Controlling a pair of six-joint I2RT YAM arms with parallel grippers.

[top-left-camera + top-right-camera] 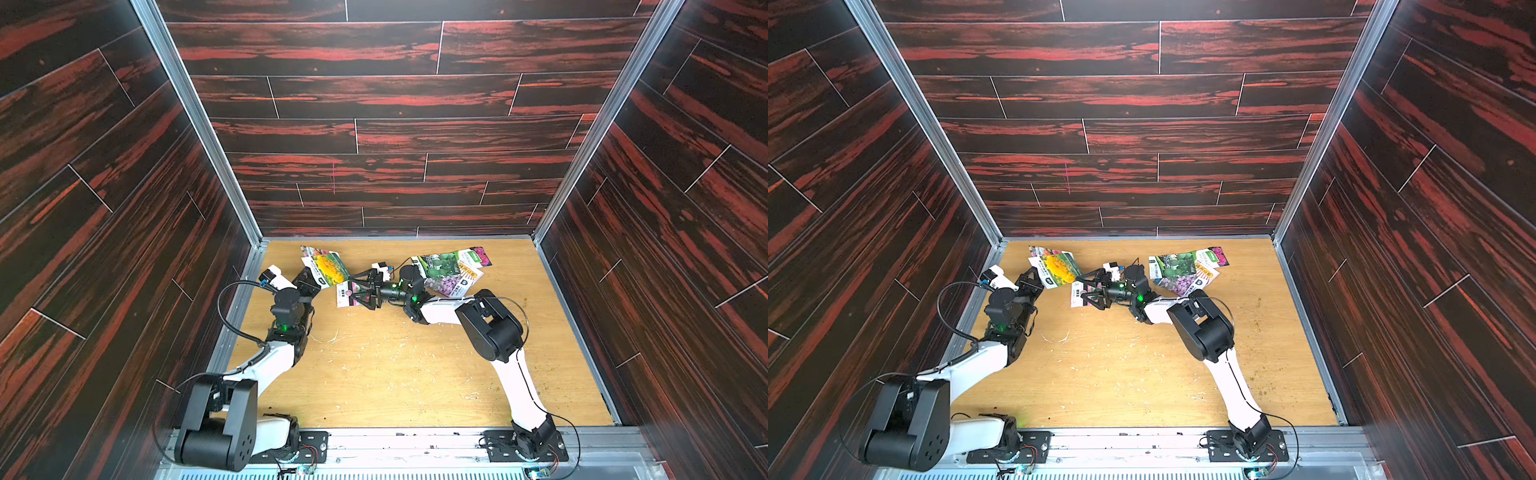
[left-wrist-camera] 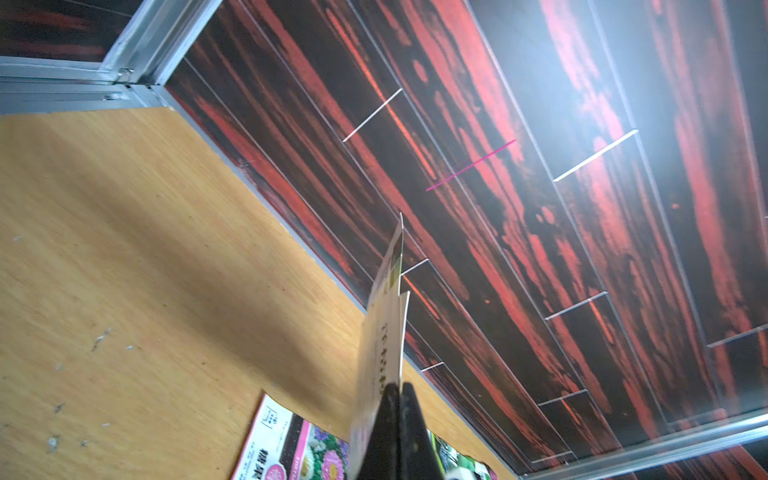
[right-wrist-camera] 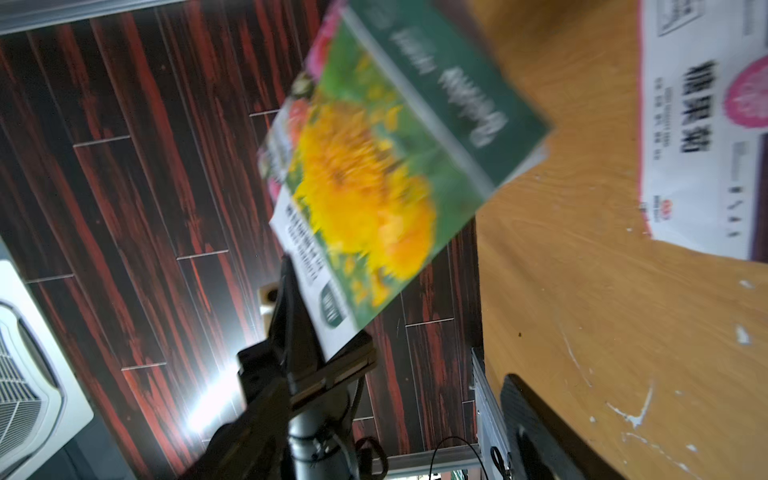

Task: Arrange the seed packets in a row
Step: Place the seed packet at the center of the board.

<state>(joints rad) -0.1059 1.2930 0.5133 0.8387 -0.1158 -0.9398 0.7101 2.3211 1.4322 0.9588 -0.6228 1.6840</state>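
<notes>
While the wooden surface [image 1: 395, 374] carried most of the packets, four seed packets [image 1: 446, 270] overlapped in a heap toward its far right. My left end effector [image 1: 319, 284] was clamped on a corner of the yellow-flower packet [image 1: 329, 268], holding it tilted off the surface, with a second packet [image 1: 316, 252] pressed just behind it. My right end effector [image 1: 357, 292] stood wide, jaws apart, over the pink packet [image 1: 344, 294] that lay flat between the two groups.
</notes>
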